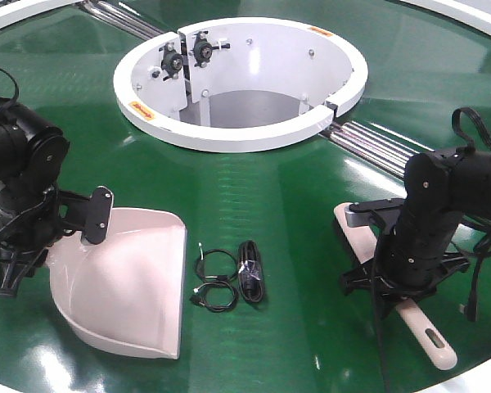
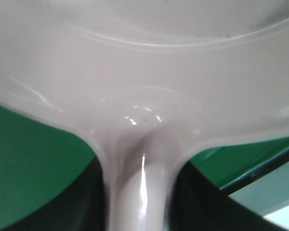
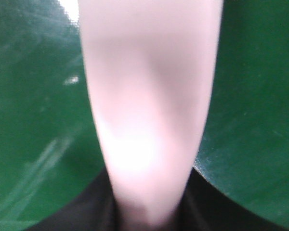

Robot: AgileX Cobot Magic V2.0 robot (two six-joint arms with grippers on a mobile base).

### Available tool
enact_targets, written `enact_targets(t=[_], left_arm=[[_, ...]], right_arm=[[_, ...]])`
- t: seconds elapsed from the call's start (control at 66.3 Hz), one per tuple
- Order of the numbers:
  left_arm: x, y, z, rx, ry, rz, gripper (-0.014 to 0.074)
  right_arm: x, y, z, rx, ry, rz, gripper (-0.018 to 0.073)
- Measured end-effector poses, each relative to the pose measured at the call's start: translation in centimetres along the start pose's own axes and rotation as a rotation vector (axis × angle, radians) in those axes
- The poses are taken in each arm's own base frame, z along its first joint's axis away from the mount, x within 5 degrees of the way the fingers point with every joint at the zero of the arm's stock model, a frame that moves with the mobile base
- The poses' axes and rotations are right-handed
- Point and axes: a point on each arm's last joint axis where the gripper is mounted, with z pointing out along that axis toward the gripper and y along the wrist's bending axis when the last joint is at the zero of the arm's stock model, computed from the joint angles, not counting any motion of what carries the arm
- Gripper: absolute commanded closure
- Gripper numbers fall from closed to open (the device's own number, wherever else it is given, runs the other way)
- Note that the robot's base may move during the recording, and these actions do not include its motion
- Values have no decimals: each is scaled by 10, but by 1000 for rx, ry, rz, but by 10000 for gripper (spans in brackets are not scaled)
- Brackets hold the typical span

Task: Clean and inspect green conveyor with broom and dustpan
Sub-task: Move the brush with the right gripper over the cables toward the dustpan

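The green conveyor (image 1: 295,196) fills the front view, with its white-rimmed central opening (image 1: 229,135) and silver roller strips (image 1: 376,147). The beige-pink dustpan (image 1: 131,282) lies on the belt at the left, mouth toward the right. My left gripper (image 1: 20,246) is shut on its handle. In the left wrist view the handle (image 2: 137,192) runs between my dark fingers (image 2: 77,207). The slim beige-pink broom (image 1: 427,334) lies at the right. My right gripper (image 1: 397,282) is shut on its middle. The right wrist view shows the broom (image 3: 149,96) between the jaws.
A bundle of black cables (image 1: 229,278) lies on the belt between the dustpan and the broom. Black fittings (image 1: 188,53) are bolted inside the white ring. The belt's near edge runs along the bottom right (image 1: 475,368).
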Motion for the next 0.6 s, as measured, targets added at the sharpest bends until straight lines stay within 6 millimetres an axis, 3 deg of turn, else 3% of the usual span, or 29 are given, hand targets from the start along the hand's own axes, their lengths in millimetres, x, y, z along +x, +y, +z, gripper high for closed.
enact_targets(t=[0.226,0.392,0.603], left_arm=[[0,0,0,0,0,0,603],[0,0,0,0,0,0,603],[0,0,0,0,0,0,603]], right_arm=[[5,12,-15,3,-44,-19,566],[14,32,-31,-3,-89,-43,565],[21,52,-32,-13,-61,-39,564]])
